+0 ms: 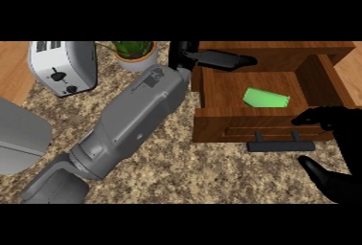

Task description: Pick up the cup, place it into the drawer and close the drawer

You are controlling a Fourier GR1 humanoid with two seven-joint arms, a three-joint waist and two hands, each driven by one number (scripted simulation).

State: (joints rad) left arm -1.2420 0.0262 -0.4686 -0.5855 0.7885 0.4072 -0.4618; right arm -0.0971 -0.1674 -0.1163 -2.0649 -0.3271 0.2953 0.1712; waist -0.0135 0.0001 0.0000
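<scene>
We found the green cup lying on its side on the floor of the open wooden drawer, towards the middle and a little right of centre. Its long axis ran roughly across the drawer, dipping slightly towards the drawer's front at the right end. The broader end pointed left and the narrower end right; we could not tell which end was the mouth.

The left hand hovered over the drawer's back left corner with its fingers stretched out straight, holding nothing and well apart from the cup. Its grey forearm crossed the speckled surface from the lower left.

At the right edge, the right hand sat at the right end of the drawer's front panel, near the dark handle. Its fingers were loosely bent, its thumb was spread wide below them, and it grasped nothing.

A toaster and a potted plant stood at the surface's far left.
</scene>
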